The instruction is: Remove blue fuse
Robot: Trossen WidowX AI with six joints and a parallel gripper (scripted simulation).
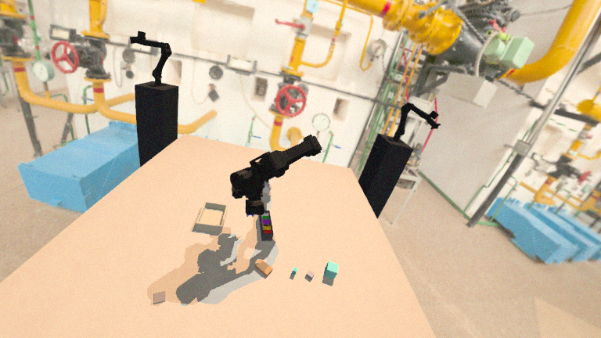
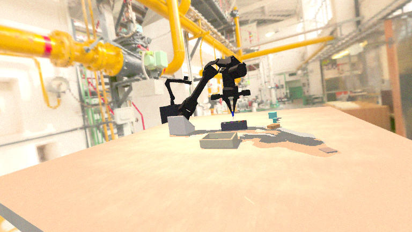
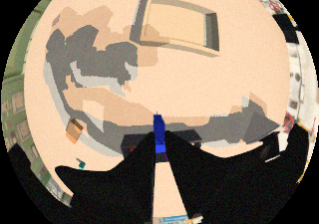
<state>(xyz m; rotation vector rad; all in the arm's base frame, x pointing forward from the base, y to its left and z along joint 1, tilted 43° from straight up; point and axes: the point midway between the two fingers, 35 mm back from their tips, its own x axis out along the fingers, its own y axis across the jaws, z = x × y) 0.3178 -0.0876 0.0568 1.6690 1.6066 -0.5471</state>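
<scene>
My end effector [image 2: 232, 111] is clenched on the small blue blade fuse [image 3: 159, 134], pinching its top so the body hangs straight down, free of my fingers. I hold it just above the dark rectangular fuse block [image 2: 233, 125], high enough, I judge, that carrying it sideways will not brush the coloured fuses [image 1: 265, 222] left in the row. The shallow grey open tray [image 2: 218, 140] sits on the peach desk [image 2: 182, 187] just beside the block, so the carry is short.
</scene>
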